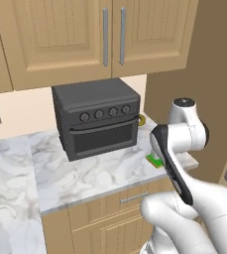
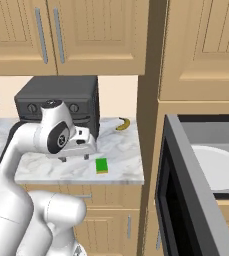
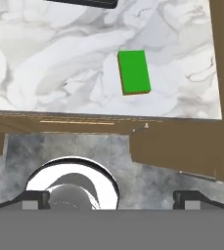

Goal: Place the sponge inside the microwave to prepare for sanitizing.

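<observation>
Nearest the robot, at the right, the microwave (image 2: 196, 185) stands with its door (image 2: 178, 210) swung open toward the base, and the white round plate (image 2: 218, 167) inside is bare, so nothing has gone in. The gripper (image 3: 111, 197) hangs above the near edge of the counter (image 1: 100, 173), its two finger tips spread wide with nothing between them; in the right base view the hand (image 2: 78, 145) sits over the marble a little to the left of the sponge and not touching it. The sponge (image 3: 134, 72) lies flat on the marble near the counter's front right corner, green face up with a thin yellowish edge showing, and it also peeks out green behind the arm in the left base view (image 1: 153, 160). Farther back stands the black toaster oven (image 1: 97, 119) with its row of knobs, and a banana (image 2: 122, 124) rests on the counter to its right near the wall. By my reading the task is barely begun: the door is ready, but the reach down, the grasp, the carry to the right and the release on the plate are all left.
</observation>
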Robot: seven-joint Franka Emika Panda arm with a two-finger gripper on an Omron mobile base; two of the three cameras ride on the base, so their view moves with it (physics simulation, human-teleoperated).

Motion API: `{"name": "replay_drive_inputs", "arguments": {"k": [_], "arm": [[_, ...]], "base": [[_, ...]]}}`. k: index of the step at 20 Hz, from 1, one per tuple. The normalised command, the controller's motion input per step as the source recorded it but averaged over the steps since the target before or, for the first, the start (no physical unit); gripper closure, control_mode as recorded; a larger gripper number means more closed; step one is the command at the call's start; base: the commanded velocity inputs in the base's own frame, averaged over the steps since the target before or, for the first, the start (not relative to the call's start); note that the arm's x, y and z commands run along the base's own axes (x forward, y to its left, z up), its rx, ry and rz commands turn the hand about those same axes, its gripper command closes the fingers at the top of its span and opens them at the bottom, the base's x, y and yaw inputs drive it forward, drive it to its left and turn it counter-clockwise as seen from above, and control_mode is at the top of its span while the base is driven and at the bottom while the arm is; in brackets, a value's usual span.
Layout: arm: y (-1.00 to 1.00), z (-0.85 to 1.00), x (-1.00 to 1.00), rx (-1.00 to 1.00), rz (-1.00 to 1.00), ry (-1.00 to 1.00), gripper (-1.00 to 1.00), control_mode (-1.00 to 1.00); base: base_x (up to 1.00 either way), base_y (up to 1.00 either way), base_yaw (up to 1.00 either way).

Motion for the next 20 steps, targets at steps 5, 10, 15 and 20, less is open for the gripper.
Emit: {"name": "replay_drive_inputs", "arguments": {"k": [5, 10, 15, 20], "arm": [[-0.11, -0.27, 0.56, 0.00, 0.00, -0.04, -1.00, -1.00], [-0.04, -0.21, 0.73, 0.00, 0.00, -0.01, -1.00, -1.00], [-0.04, -0.10, 0.74, 0.02, 0.00, 0.00, -1.00, -1.00], [-0.20, -0.13, 0.57, 0.09, 0.00, 0.01, -1.00, -1.00]], "base": [[0.00, 0.00, 0.00], [0.00, 0.00, 0.00], [0.00, 0.00, 0.00], [0.00, 0.00, 0.00]]}}
